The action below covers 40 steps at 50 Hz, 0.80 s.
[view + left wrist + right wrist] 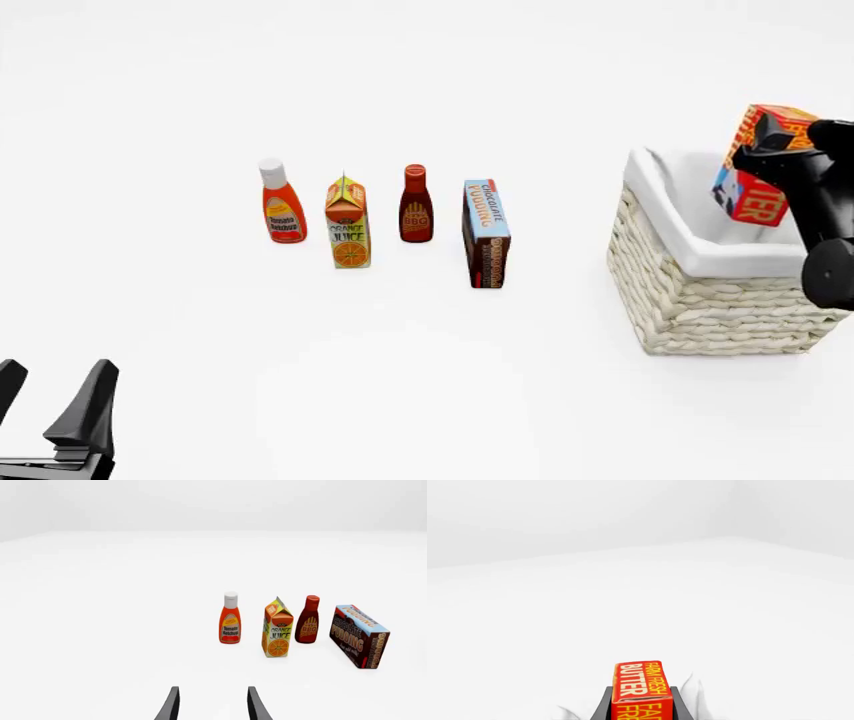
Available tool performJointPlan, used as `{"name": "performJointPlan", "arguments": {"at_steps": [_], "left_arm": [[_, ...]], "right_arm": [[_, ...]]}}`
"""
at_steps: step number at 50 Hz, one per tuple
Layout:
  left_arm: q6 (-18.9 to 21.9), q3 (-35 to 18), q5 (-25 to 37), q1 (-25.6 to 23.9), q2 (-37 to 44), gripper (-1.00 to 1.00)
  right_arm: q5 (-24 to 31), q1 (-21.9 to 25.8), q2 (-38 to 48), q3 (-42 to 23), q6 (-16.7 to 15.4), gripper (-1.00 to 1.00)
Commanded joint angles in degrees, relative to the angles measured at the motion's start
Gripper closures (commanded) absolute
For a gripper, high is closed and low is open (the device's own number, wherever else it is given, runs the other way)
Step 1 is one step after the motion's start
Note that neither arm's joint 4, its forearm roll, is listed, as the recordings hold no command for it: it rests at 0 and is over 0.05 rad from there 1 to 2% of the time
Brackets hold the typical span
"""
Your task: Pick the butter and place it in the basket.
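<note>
Butter, the small red-orange box lettered "FARM FRESH BUTTER" (761, 165), sits tilted in the air above the far right part of the big cream-white woven wicker basket with white cloth lining (694, 290), clamped by the right gripper (774, 165). Right wrist view shows the box (642, 690) pinched between two black fingers (602, 705), jaws closed on its sides. Basket stands at right of the white table (467, 380). Left gripper (54, 400) sits low at near left, holding nothing, jaws spread apart; left wrist view shows its two dark fingertips (170, 705) with a clear gap. Row of groceries at centre-left, well apart from basket: red tomato ketchup bottle with white cap (279, 202), orange juice carton (348, 223), dark red BBQ sauce bottle (416, 204), blue-and-brown chocolate pudding box (486, 234) standing on edge, rightmost of the row.
</note>
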Motion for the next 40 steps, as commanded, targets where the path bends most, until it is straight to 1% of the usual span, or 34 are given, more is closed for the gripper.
{"name": "performJointPlan", "arguments": {"at_steps": [1, 40], "left_arm": [[0.0, 0.0, 0.0, 0.0, 0.0, -1.0], [0.0, 0.0, 0.0, 0.0, 0.0, -1.0]], "right_arm": [[-0.63, 0.09, -0.12, -0.59, 1.02, 1.0], [-2.25, -0.28, 3.28, -1.13, 0.74, 1.0]]}}
